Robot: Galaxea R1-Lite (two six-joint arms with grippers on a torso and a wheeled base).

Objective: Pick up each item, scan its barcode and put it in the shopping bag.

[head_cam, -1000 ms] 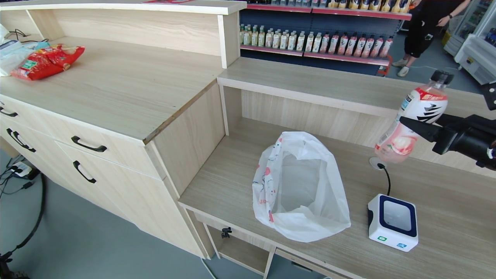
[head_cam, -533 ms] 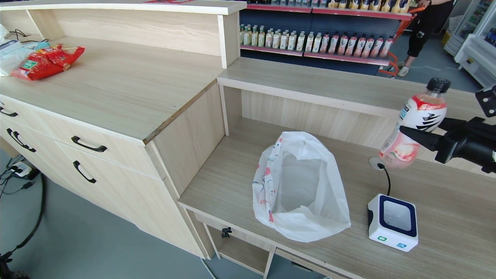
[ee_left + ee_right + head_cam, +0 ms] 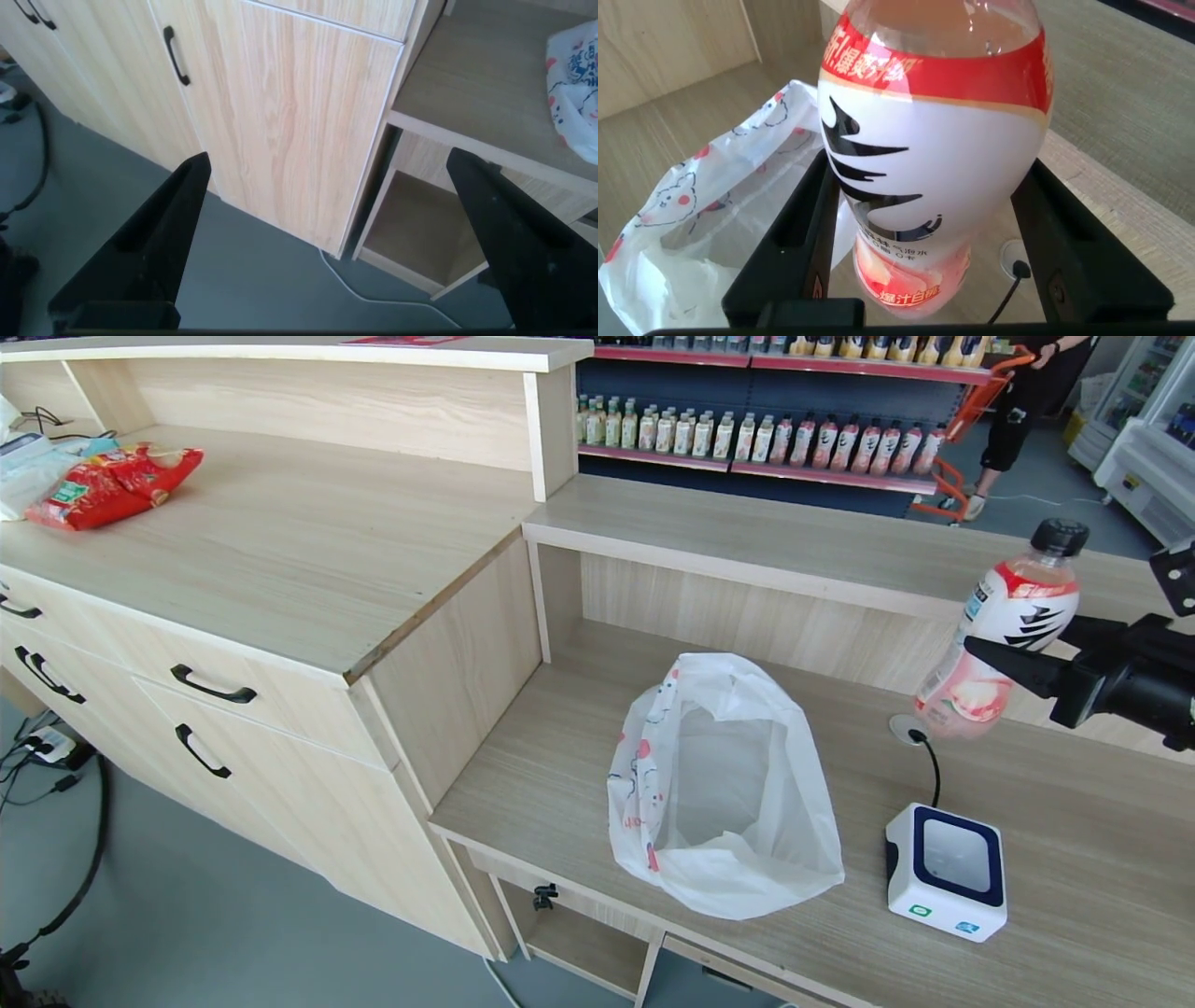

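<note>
- Against a second ago: clear plastic drink bottle with black cap, white-and-red label and pink contents (image 3: 1022, 602) held at about the same height and only slightly shifted. Barely shifted in the last half second.
- No change to the bag, the scanner or the snack packet.
- Lower light-wood surface (image 3: 1074, 821): white translucent plastic shopping bag with small red prints (image 3: 724, 784) standing mouth open near the front edge.
- Just beside the bag, toward the right: white square barcode scanner with dark-framed window (image 3: 948, 870), also near the front edge. Black cable (image 3: 931, 767) leading back from it to a round port in the surface.
- Higher light-wood counter (image 3: 280, 541) on the left, with black-handled drawers below. Red crinkled snack packet (image 3: 112, 483) lying at its far left corner.
- Behind the counter, in the room: shop shelf lined with bottled drinks (image 3: 756, 434).
- Right fingers (image 3: 1013, 658) closed on the bottle's middle, one on each side of the label. Bottle in the air, tilted, cap up, above the surface behind the scanner and touching neither it nor the bag.
- Left fingers (image 3: 140, 252) spread wide, holding nothing, in front of the cabinet beside the surface's front left corner.
</note>
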